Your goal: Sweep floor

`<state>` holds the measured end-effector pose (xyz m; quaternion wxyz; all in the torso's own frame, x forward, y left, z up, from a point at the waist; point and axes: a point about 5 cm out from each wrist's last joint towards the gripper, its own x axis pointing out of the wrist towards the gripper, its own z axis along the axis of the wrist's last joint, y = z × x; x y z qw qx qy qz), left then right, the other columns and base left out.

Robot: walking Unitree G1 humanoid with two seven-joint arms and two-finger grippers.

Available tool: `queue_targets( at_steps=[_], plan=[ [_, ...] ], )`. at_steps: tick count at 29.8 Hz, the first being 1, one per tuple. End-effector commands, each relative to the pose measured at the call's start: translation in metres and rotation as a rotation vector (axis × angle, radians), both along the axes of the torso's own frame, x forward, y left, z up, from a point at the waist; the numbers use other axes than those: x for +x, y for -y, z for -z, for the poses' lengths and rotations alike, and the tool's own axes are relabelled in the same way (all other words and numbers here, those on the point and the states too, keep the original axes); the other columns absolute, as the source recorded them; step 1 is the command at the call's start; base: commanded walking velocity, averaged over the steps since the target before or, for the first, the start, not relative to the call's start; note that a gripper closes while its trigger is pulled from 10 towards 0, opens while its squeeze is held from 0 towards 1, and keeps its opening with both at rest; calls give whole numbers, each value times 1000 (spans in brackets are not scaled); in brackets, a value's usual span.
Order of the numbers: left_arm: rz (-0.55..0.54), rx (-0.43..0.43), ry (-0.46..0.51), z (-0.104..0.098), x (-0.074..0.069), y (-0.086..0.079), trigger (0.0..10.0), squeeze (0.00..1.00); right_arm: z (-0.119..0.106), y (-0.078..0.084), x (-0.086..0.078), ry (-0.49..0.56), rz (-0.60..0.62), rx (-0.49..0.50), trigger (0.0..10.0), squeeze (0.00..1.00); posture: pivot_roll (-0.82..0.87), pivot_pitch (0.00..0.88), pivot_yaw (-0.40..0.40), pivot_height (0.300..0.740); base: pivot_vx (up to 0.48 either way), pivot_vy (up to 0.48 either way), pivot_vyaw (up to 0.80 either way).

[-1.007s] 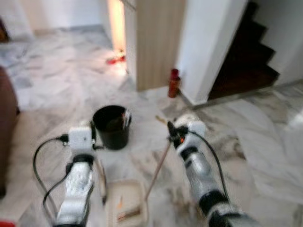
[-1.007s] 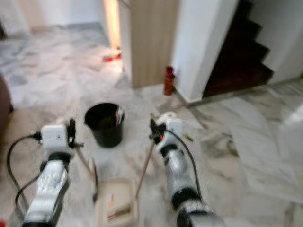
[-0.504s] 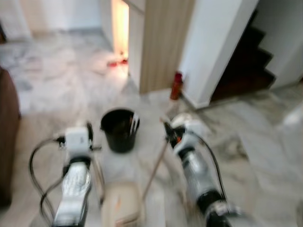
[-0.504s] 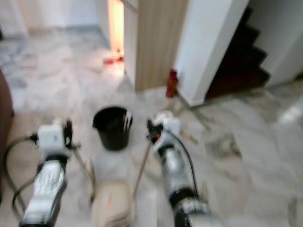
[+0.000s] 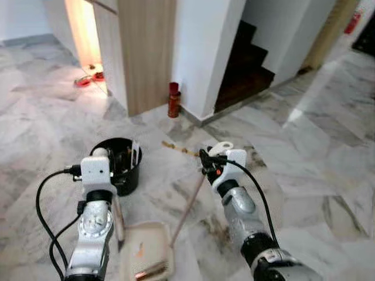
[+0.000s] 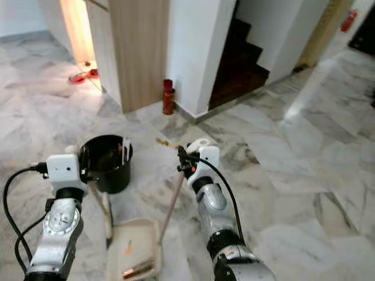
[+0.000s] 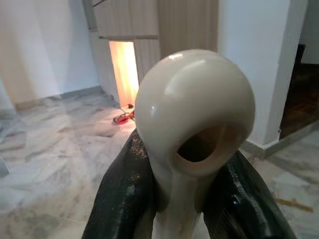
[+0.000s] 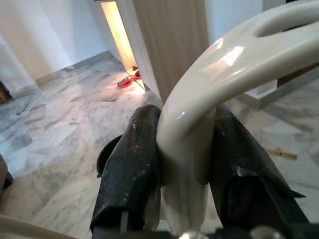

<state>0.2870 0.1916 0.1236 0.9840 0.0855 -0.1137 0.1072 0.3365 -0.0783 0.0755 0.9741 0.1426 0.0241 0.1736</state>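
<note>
At the lower left of the head view the left gripper (image 5: 111, 170) is closed on the top of a cream broom handle (image 7: 192, 129), whose rounded end with a hole stands between the two black fingers (image 7: 124, 199) in the left wrist view; the stick runs down from there to the broom's dark brush beside the cream dustpan (image 5: 146, 254) lying on the marble floor (image 5: 304, 152) at the bottom of the frame, left of centre, with a few bits of orange and brown litter in it; just above the left gripper, touching or nearly touching it in the picture, stands a black bucket (image 5: 120, 170) with something upright inside that cannot be made out; right of the dustpan its thin brown handle slants up to the right gripper (image 5: 206, 167) near the middle of the frame, which is clamped on the cream looped top of the dustpan's handle, its fingers (image 8: 132, 164) pressed to either side of it; a scrap of brown debris (image 5: 176, 147) lies on the floor just above that gripper; further up, at centre, a red canister (image 5: 174, 99) stands against the foot of a white wall beside a wood panel (image 5: 143, 52); a dark staircase (image 5: 243, 64) rises to the upper right.
</note>
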Motion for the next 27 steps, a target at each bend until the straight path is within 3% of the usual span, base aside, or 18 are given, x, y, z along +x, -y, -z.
queue_targets(
  at_steps=[1,11,17,21,24,27],
  plan=[
    [12,-7,47,-10,2,5,10000,0,-12,-2,5,45,5,35,10000,0,141,0,-55,740,0,0,0],
    [-26,-5,52,-10,0,-2,10000,0,-13,-4,5,48,-3,39,10000,0,141,0,-52,740,0,0,0],
    [-101,15,58,-11,-6,-17,10000,0,-13,-3,6,50,5,38,10000,0,144,0,-52,740,0,0,0],
    [-88,28,52,-12,-10,-23,10000,0,-14,0,6,51,20,33,10000,0,143,0,-52,740,0,0,0],
    [10,98,-4,-7,-17,-29,10000,0,-15,7,9,54,54,20,10000,0,148,0,-53,740,0,0,0],
    [-4,112,-41,0,-23,-38,10000,0,-17,10,11,58,69,15,10000,0,147,0,-54,740,0,0,0]
  ],
)
